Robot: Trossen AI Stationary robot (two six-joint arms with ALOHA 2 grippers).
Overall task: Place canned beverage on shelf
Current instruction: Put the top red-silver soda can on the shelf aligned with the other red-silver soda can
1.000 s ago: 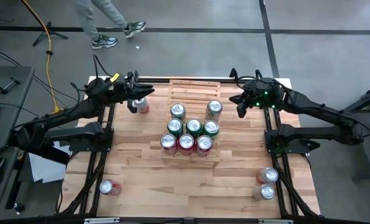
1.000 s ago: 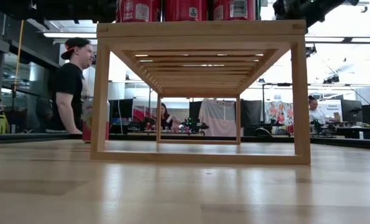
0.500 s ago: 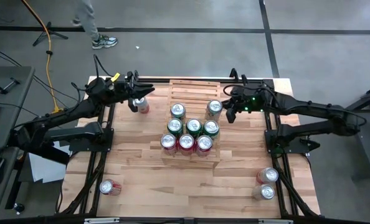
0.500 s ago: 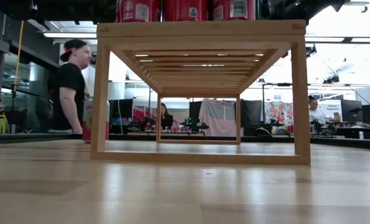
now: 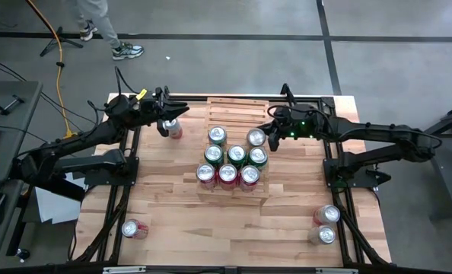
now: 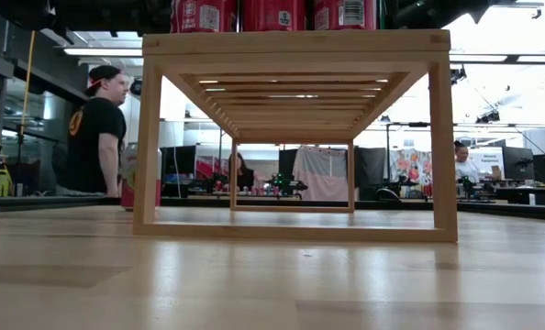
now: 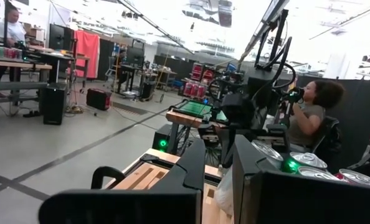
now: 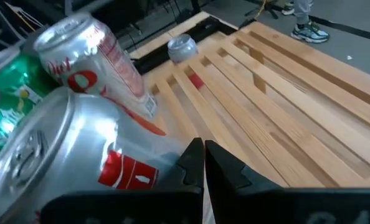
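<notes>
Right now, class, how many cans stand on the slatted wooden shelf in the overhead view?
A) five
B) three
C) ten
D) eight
D: on the shelf, the high view shows two cans at the back, then rows of three and three.

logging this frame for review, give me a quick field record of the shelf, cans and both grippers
shelf: pale slatted rack, mid-table, rear slats bare
cans on shelf: eight; front row of three, three behind it, a silver-top can at back left, and one more
eighth can: silver, back right, tilted in the right wrist view
right gripper: shut, holding nothing, against the eighth can's side
left gripper: shut, holding nothing, at the table's far left, beside a loose can
other loose cans: one near left, two near right
</notes>
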